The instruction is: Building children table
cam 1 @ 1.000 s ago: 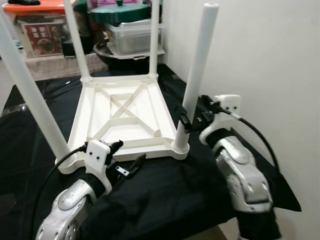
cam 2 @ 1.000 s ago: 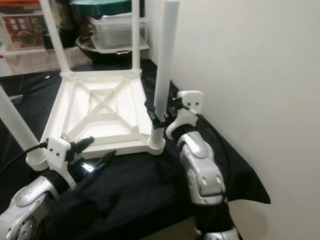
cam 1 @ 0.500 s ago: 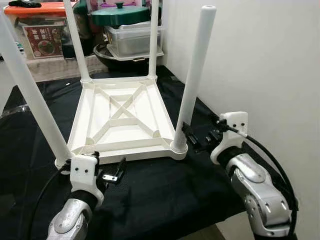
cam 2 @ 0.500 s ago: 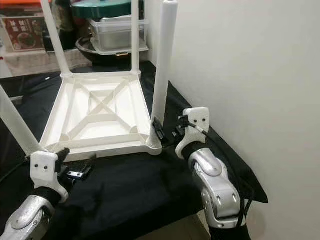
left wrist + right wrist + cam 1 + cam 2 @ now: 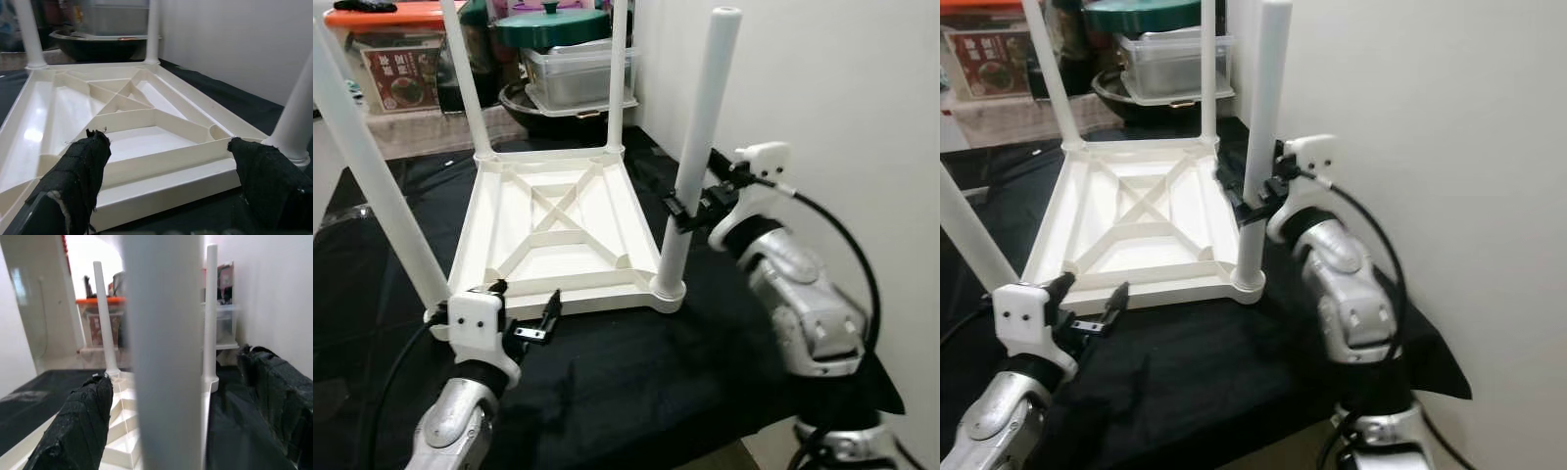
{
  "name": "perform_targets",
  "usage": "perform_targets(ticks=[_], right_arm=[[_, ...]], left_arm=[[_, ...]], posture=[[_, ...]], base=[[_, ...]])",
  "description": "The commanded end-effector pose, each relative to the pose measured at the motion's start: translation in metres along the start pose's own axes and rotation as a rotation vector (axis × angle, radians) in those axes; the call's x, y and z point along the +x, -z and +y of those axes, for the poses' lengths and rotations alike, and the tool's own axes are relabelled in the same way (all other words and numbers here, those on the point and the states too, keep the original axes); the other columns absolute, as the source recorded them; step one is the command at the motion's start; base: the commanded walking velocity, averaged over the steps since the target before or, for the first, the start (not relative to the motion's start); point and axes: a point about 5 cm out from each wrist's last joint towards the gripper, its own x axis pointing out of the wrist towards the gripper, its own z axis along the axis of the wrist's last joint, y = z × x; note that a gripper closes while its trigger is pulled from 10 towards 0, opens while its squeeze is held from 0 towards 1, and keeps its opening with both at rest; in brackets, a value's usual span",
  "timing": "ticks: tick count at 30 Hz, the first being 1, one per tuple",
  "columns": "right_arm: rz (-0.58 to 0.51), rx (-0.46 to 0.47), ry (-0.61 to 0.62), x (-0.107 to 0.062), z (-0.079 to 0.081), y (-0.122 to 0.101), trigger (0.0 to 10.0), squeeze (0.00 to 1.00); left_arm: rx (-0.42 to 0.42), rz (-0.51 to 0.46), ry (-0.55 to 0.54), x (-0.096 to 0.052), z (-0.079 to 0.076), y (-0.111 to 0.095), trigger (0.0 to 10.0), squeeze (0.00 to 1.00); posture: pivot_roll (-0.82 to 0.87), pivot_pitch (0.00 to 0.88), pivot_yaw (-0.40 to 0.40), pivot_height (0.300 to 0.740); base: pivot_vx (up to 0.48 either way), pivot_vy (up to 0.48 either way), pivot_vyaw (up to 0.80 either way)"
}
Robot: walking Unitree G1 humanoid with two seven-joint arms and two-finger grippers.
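A white plastic children's table (image 5: 548,225) lies upside down on a black cloth, with its legs standing upright. My right gripper (image 5: 690,211) is open and straddles the near-right leg (image 5: 700,137) a little above its socket. In the right wrist view that leg (image 5: 161,357) stands between the two fingers with a small gap on each side. My left gripper (image 5: 524,301) is open just in front of the tabletop's near edge (image 5: 161,171), beside the near-left leg (image 5: 377,176), and holds nothing.
A white wall (image 5: 822,88) runs close along the right. Behind the table stand a green-lidded pot (image 5: 548,24), stacked clear plastic containers and an orange-lidded box (image 5: 396,59). The black cloth (image 5: 636,362) ends at the front edge near my arms.
My right gripper has come up from beside the leg's base and now straddles the leg higher up. My left gripper has barely moved in the last half second.
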Motion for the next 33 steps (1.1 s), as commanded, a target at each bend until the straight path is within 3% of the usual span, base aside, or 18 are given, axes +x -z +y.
perform_targets(ticks=[1,3,4,5,7,11,12,13,14,15,19,24,33], right_arm=[[-0.055,-0.011,0.015,0.013,-0.013,-0.025,10.0,0.0],[-0.055,-0.011,0.015,0.013,-0.013,-0.025,10.0,0.0],[-0.088,-0.025,0.026,0.022,-0.02,-0.044,10.0,0.0],[-0.088,-0.025,0.026,0.022,-0.02,-0.044,10.0,0.0],[-0.142,-0.033,0.049,0.031,-0.031,-0.069,10.0,0.0],[-0.17,-0.024,0.059,0.034,-0.036,-0.08,9.6,0.0],[-0.192,0.01,0.054,0.036,-0.038,-0.089,4.9,0.0],[-0.203,0.027,0.044,0.037,-0.039,-0.094,1.8,0.0],[-0.203,0.027,0.044,0.037,-0.039,-0.094,1.8,0.0],[-0.193,0.054,0.034,0.038,-0.039,-0.094,0.0,0.0],[-0.158,0.073,0.021,0.04,-0.038,-0.089,0.0,0.0],[-0.041,0.164,0.032,0.041,-0.04,-0.068,0.0,0.0],[0.085,0.208,0.004,0.041,-0.035,-0.05,0.0,0.0]], left_arm=[[0.006,0.006,-0.01,0.0,-0.002,0.003,10.0,0.0],[0.006,0.006,-0.01,0.0,-0.002,0.003,10.0,0.0],[0.002,0.003,-0.016,0.001,-0.003,0.004,10.0,0.0],[0.002,0.003,-0.016,0.001,-0.003,0.004,10.0,0.0],[-0.009,0.001,-0.019,0.001,-0.005,0.006,10.0,0.0],[-0.012,0.003,-0.015,0.001,-0.007,0.007,10.0,0.0],[-0.013,0.003,-0.011,0.002,-0.007,0.007,10.0,0.0],[-0.013,0.003,-0.008,0.003,-0.007,0.007,10.0,0.0],[-0.013,0.003,-0.008,0.003,-0.007,0.007,10.0,0.0],[-0.01,0.004,-0.007,0.004,-0.006,0.008,10.0,0.0],[-0.007,0.006,-0.008,0.005,-0.005,0.008,10.0,0.0],[-0.005,0.013,-0.013,0.004,-0.007,0.011,10.0,0.0],[0.0,0.016,-0.019,0.004,-0.005,0.011,10.0,0.0]], posture=[[0.01,0.0,-0.054,0.74],[0.01,0.0,-0.054,0.74],[0.0,0.0,-0.059,0.74],[0.0,0.0,-0.059,0.74],[0.0,0.0,-0.059,0.74],[-0.01,0.0,-0.053,0.74],[-0.01,0.0,-0.054,0.74],[-0.02,0.0,-0.056,0.74],[-0.02,0.0,-0.056,0.74],[-0.02,0.0,-0.057,0.74],[-0.02,0.0,-0.059,0.74],[-0.02,0.0,-0.063,0.74],[-0.01,0.0,-0.065,0.74]], base=[[0.0,0.0,0.0],[0.0,0.0,0.0],[0.0,0.0,0.0],[0.0,0.0,0.0],[0.0,0.0,0.0],[0.0,0.0,0.0],[0.0,0.0,0.0],[0.0,0.0,0.0],[0.0,0.0,0.0],[0.0,0.0,0.0],[0.0,0.0,0.0],[0.0,0.0,0.0],[0.0,0.0,0.0]])
